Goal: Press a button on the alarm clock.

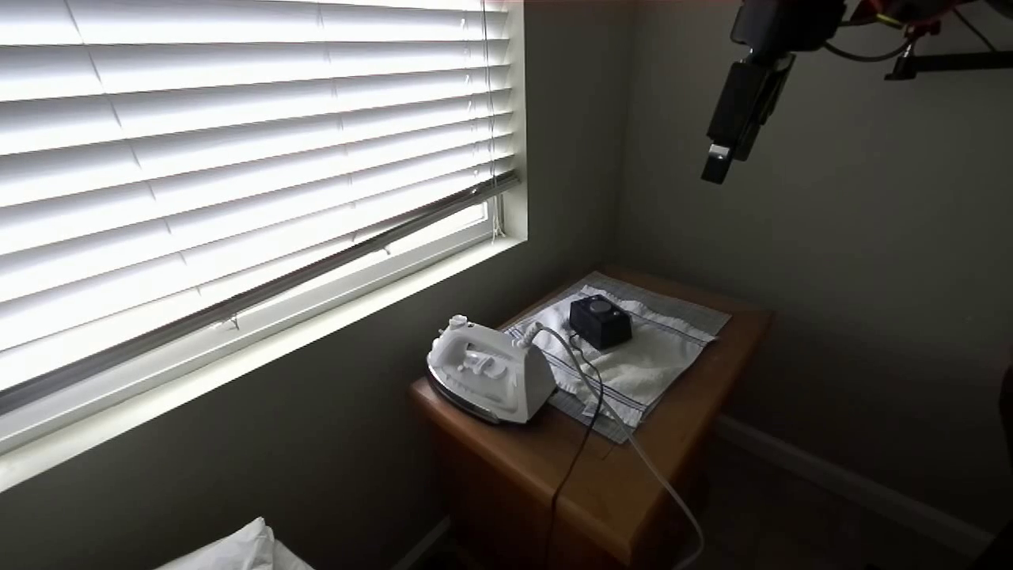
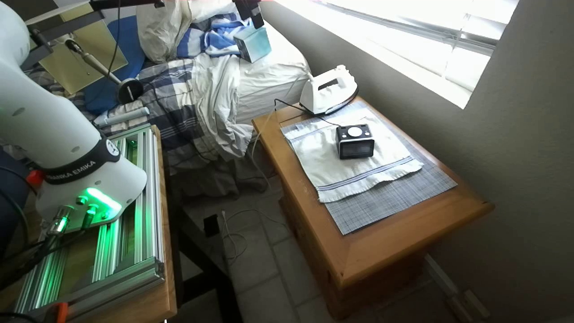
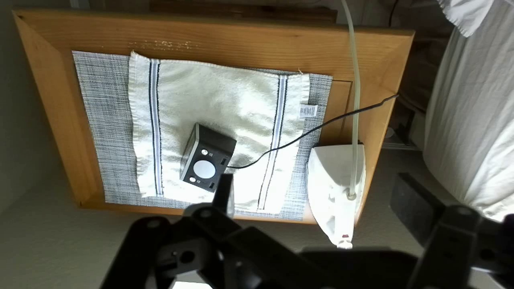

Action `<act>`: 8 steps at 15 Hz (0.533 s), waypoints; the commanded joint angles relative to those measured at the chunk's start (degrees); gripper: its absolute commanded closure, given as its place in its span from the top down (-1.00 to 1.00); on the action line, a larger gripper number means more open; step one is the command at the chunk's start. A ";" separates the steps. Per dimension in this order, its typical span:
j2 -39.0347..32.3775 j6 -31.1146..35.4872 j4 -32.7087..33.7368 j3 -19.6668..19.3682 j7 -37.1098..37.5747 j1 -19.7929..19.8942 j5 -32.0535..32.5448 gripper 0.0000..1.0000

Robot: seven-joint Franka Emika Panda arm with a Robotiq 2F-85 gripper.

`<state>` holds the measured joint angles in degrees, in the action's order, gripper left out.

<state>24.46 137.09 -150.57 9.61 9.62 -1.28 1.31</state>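
Around the boxy alarm clock (image 3: 209,157), fringed towel (image 3: 229,100) leaves free margin inside the wooden nightstand (image 3: 241,40) edges; high above, the gripper (image 3: 316,198) hangs, fingers spread.

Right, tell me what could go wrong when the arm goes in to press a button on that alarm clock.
The alarm clock rests on a rumpled towel, so a hard press might shift or tilt it. The claw is open, so one side might catch a small button when aiming for the large round disc. The clock's black cord crosses the pale cord of the iron, so a low sweep might snag either.
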 commanded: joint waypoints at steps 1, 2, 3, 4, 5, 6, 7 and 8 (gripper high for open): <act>-0.02 -0.16 0.08 -0.76 0.29 -0.74 0.44 1.00; -0.87 -0.16 0.93 -0.88 0.39 -0.31 0.77 1.00; -2.47 0.74 2.18 -1.05 0.03 0.09 1.33 1.00; -3.95 1.44 3.31 -1.27 -0.56 0.15 1.56 1.00; -5.35 2.14 4.45 -1.38 -0.81 0.44 2.21 1.00; -7.24 2.82 5.96 -1.99 -1.59 0.67 2.38 1.00; -8.79 3.23 7.25 -2.70 -2.25 0.65 1.92 1.00; -10.83 4.60 8.43 -3.60 -2.84 0.72 1.19 1.00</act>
<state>20.80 139.01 -147.23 8.26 8.80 -0.93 2.28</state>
